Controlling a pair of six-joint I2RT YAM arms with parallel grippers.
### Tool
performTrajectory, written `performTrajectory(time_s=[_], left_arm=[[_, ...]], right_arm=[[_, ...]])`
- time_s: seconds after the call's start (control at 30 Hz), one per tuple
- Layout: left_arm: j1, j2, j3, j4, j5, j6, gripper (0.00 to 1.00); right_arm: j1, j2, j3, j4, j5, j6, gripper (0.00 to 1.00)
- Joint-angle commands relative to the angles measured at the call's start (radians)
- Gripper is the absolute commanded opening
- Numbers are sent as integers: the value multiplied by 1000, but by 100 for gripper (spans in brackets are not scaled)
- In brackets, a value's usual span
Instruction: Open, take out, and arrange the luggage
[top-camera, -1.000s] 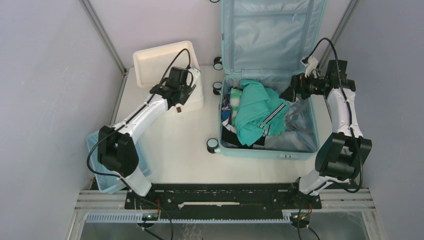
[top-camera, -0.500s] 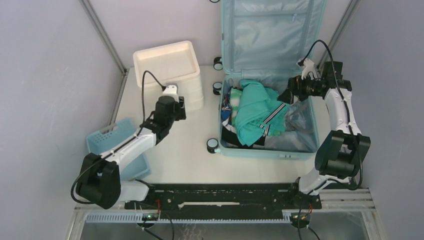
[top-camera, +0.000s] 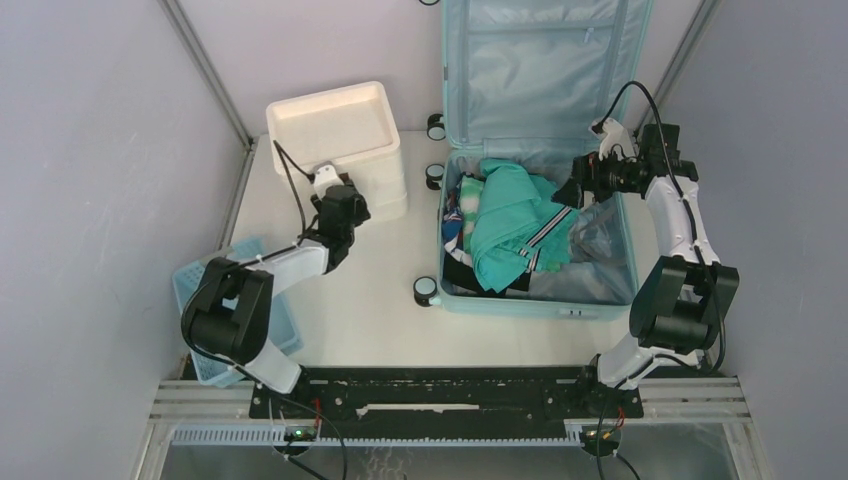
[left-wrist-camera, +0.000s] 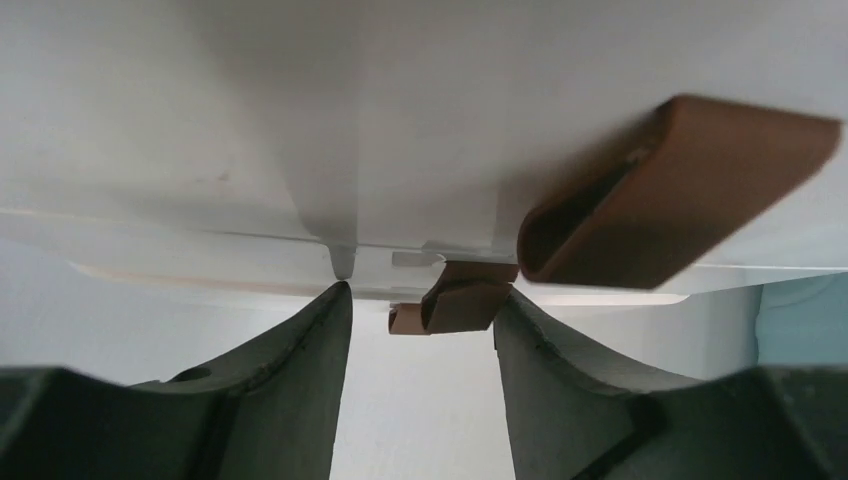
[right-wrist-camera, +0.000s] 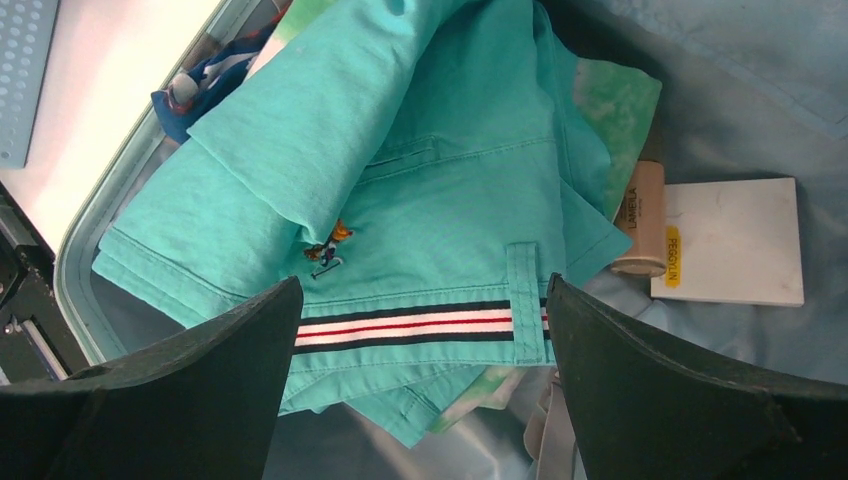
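Item: one luggage (top-camera: 530, 306), light-blue hard shell, lying open on the right half of the table (top-camera: 360, 300), lid standing upright at the back, pale lining exposed. Wheels (top-camera: 425, 290): three counted along its left side. Contents visible: one teal polo shirt (right-wrist-camera: 400, 200) with a striped hem, on top of the pile; one blue-patterned garment (right-wrist-camera: 200, 85) at the left edge; one beige labelled tube (right-wrist-camera: 640, 225); one flat white card (right-wrist-camera: 730, 240) just beside the tube; one clear plastic bag (top-camera: 600, 235). Right gripper (right-wrist-camera: 424, 285): one, above the shirt, jaws spread wide, gripping nothing. Left gripper (left-wrist-camera: 420, 290): one, jaws parted, facing the white drawer unit (left-wrist-camera: 300, 120). Brown handles (left-wrist-camera: 680, 190): three, the smaller two seen between the fingertips; contact cannot be told. Blue lattice basket (top-camera: 195, 275): one, at the table's near-left edge.
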Motion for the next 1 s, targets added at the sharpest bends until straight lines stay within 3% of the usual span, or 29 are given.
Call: performTrajectory(time_s=[0.0,0.17,0.37,0.57,0.97], left_arm=[[9,27,90,96,-51,-32,57],[9,56,105,122,-65,-15,44],[10,51,103,125,-35,21,2],[10,-12,37,120,54,25,0],[-51,-200,-175,-29,202,-137,0]], right_arm=[[-6,-6,-7,34,-8,-1,100],[-9,-5,-7,30,-6,-6,100],[-9,-3,-8,21,3,-18,100],[-23,1,7,44,46,-29,100],[-3,119,93,130,150,-24,100]])
